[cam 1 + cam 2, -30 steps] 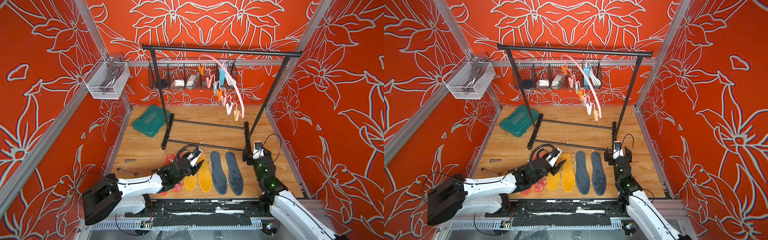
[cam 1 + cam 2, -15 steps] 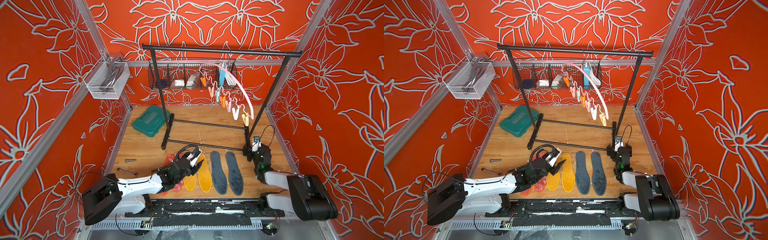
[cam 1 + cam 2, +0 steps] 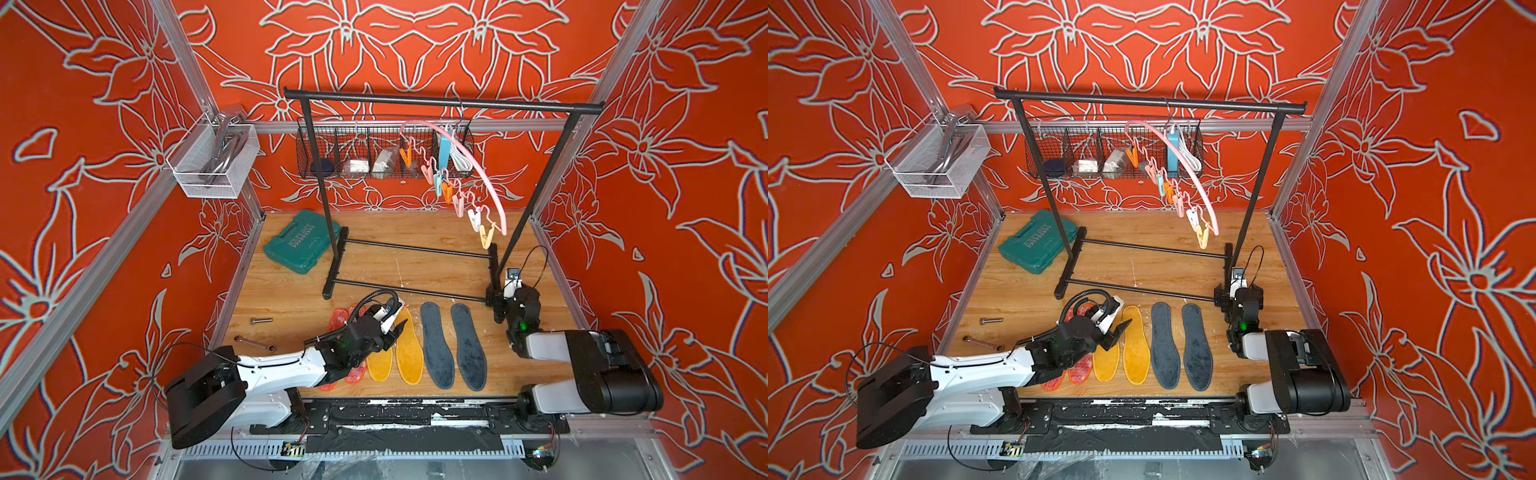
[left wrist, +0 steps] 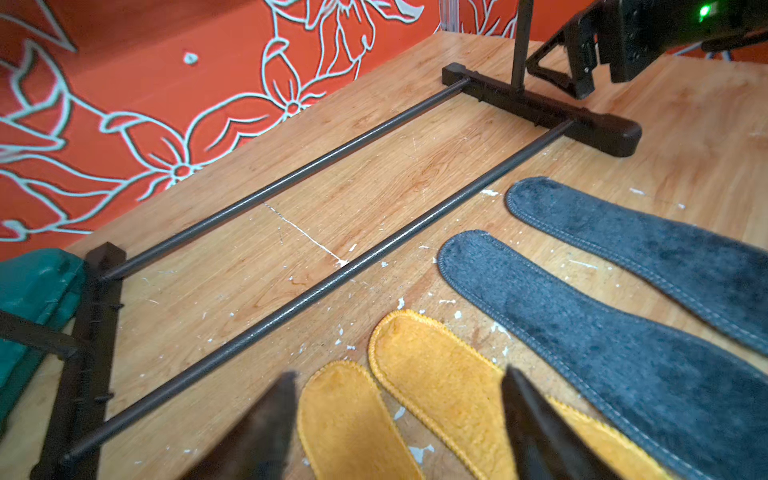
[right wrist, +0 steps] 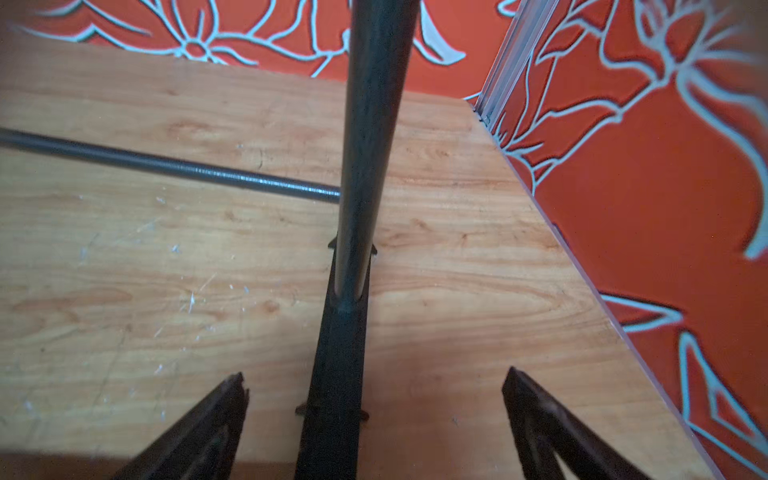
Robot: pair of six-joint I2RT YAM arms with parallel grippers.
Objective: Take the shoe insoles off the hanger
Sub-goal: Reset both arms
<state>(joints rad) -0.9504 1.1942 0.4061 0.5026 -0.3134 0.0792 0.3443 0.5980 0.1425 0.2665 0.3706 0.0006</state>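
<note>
Hanger (image 3: 487, 183) swung; right fingers (image 5: 199, 428) spread (left fingers (image 4: 266, 424) likewise, over yellow insoles (image 4: 436, 374)).

Both top views look from high up at the front. They face down and toward the back wall (image 3: 395, 50). They are far off, so each shows the whole wooden surface (image 3: 374, 266) and the black rack (image 3: 1142, 100). They share almost everything, only shifted a little sideways.

The left wrist camera sits low and close. It looks out between the left fingers (image 4: 266, 424), over the yellow insoles (image 4: 436, 374) and grey insoles (image 4: 582, 332), to the rack's floor bars (image 4: 374, 255).

The right wrist camera is very near the rack's post (image 5: 365, 145). It looks out between the right fingers (image 5: 199, 424) toward the back wall.

Both wrist views show the rack's foot (image 5: 332, 395) on that side.
</note>
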